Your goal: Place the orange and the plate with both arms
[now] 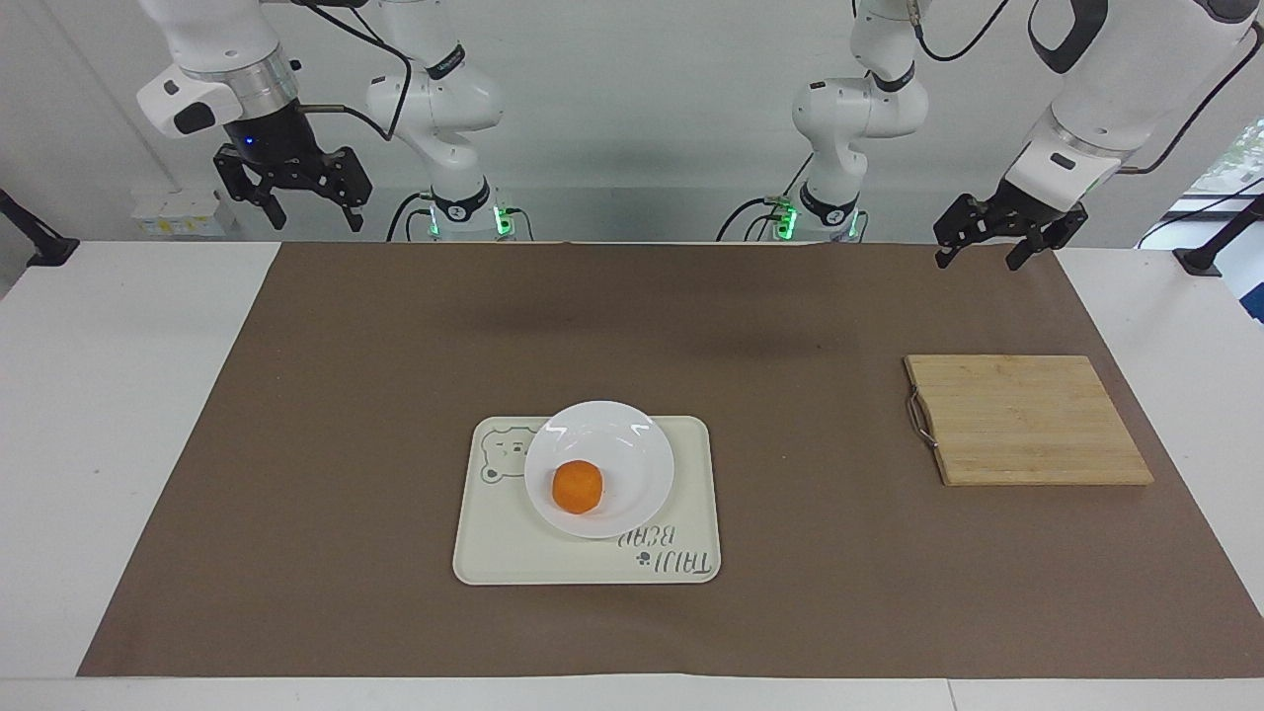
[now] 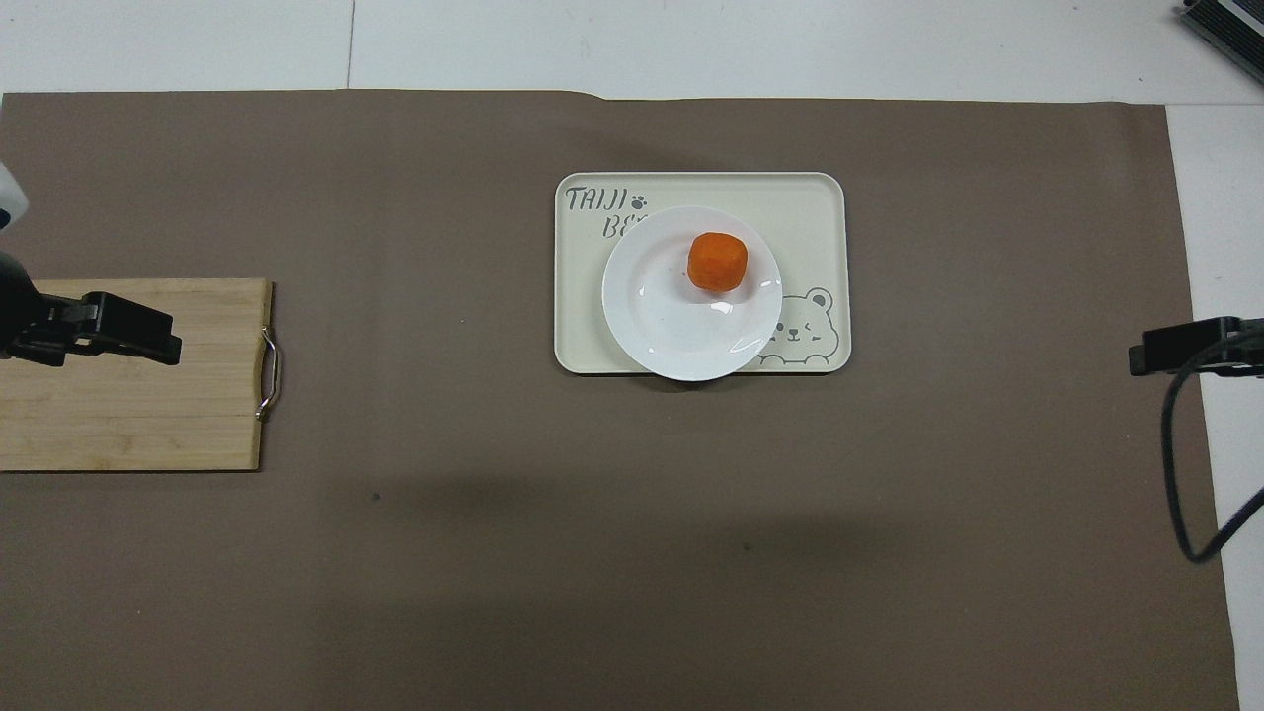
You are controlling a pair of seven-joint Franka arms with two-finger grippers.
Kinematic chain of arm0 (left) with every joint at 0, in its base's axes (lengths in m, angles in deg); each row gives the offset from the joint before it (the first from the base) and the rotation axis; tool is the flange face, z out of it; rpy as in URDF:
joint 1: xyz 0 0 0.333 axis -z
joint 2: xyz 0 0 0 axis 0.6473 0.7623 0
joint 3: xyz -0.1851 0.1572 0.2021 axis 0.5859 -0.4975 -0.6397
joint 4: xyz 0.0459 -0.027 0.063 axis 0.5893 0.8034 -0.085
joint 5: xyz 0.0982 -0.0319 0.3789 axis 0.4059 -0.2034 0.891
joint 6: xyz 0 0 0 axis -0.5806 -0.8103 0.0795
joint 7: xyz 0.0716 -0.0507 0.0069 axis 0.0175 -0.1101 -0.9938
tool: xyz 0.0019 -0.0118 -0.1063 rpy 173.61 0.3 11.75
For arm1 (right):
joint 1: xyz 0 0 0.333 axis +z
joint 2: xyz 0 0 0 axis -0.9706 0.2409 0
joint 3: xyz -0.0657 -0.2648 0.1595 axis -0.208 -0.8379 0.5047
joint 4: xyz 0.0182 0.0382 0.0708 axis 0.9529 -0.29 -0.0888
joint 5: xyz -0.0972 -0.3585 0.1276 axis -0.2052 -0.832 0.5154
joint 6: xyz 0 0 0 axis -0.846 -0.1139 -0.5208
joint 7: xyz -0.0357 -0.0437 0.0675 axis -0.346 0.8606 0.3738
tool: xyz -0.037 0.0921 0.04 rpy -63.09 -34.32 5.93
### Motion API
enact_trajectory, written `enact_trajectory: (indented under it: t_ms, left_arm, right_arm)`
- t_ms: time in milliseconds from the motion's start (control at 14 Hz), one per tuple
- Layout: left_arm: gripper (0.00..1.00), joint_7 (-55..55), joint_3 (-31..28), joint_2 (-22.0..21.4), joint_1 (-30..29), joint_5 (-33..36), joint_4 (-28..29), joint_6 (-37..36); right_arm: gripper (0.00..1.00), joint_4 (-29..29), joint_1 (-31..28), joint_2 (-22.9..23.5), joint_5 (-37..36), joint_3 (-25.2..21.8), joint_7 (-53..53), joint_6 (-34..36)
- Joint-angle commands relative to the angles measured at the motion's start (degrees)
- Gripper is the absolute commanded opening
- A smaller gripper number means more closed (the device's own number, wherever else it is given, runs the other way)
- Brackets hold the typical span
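The orange (image 1: 577,488) sits in the plate (image 1: 632,434), off the plate's centre, toward the side farther from the robots. I see the plate resting on the cream bear-print tray (image 1: 681,513), with its rim overhanging the tray's edge nearer the robots. The tray lies mid-bench on the brown mat (image 1: 346,444).

Taking the tray as my landmark: the wooden cutting board (image 1: 1027,420) lies well apart from it toward the left arm's end of the bench, its metal handle (image 1: 918,416) facing the tray.

From the facing view I read both tools whole. The left tool (image 1: 981,253) hangs over the cutting board, its fingers apart and empty. The right tool (image 1: 311,204) hangs high at the right arm's end, fingers apart, holding nothing.

The overhead view gives me only a black piece of each tool at the frame's sides, the left one covering the board, plus the right arm's cable loop (image 2: 1185,474). It does show the tray's lettering upright.
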Motion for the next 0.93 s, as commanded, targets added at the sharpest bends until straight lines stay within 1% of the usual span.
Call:
enact_trajectory:
  t_ms: [0, 142, 285, 570, 855]
  left_arm:
    - [1.0, 0.54, 0.56, -0.9, -0.7, 1.0, 0.41, -0.74]
    - [1.0, 0.54, 0.56, -0.9, -0.7, 1.0, 0.41, -0.74]
    - [1.0, 0.54, 0.56, -0.9, -0.7, 1.0, 0.41, -0.74]
    - [1.0, 0.54, 0.56, -0.9, -0.78, 1.0, 0.41, -0.74]
    - [1.0, 0.54, 0.56, -0.9, -0.7, 1.0, 0.41, -0.74]
  right_arm:
    - [1.0, -1.67, -0.4, -1.55, -0.16, 0.19, 0.56, -0.08]
    - [1.0, -1.32, -0.23, -1.2, -1.29, 0.18, -1.71, -0.25]
    - [1.0, 1.74, -0.4, 0.38, -1.48, 0.1, -3.57, 0.18]
    - [1.0, 2.02, -0.66, 0.56, -2.53, 0.18, -3.92, 0.1]
    - [1.0, 1.93, -0.66, 0.56, -1.57, 0.01, -3.75, 0.36]
